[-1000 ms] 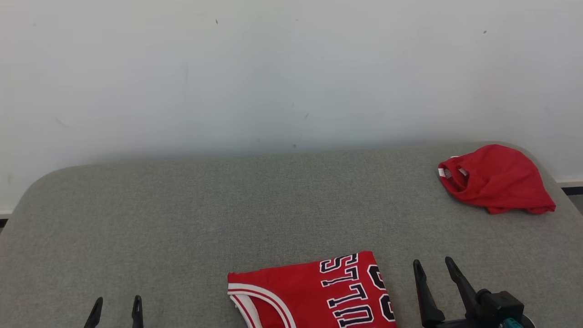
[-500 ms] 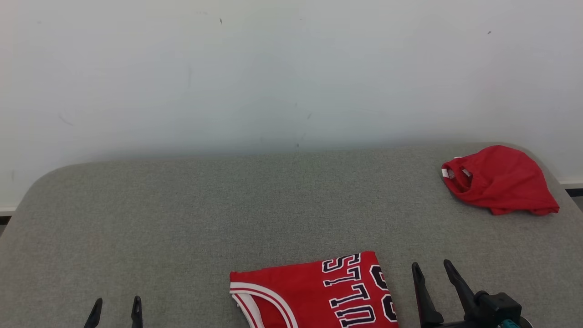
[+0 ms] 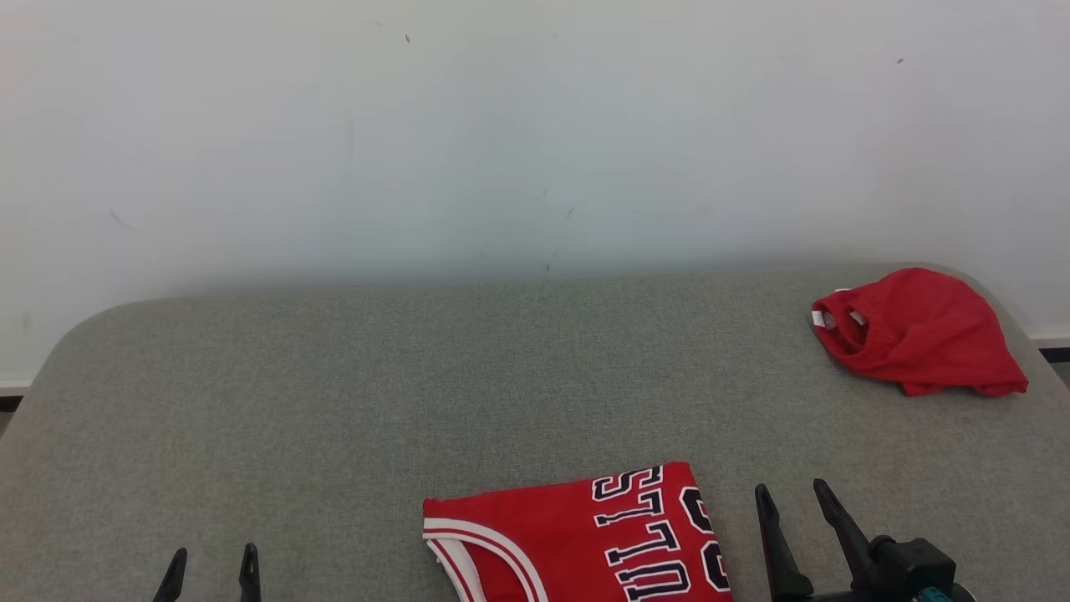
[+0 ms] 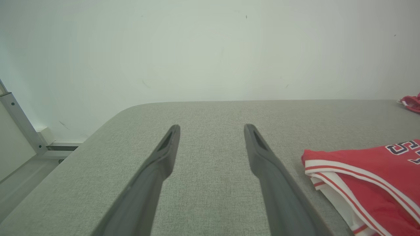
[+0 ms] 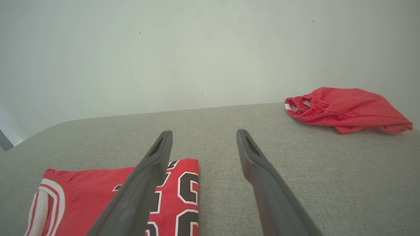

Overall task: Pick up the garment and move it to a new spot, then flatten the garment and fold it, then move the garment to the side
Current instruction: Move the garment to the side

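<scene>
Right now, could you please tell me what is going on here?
Nothing is being held. Both pincers are open: the left pincer hovers over bare grey padding, the right pincer beside a folded red jersey at the near edge. A second red garment lies crumpled at the far right corner.

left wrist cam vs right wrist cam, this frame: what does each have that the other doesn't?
Left wrist, not right wrist: the left hand, open; a metal rail and floor at its left edge.
Right wrist, not left wrist: the right hand, open; the crumpled red garment whole, waistband visible.
Both: grey table, white wall, folded jersey; left wrist catches just a sliver of the crumpled red garment.
</scene>
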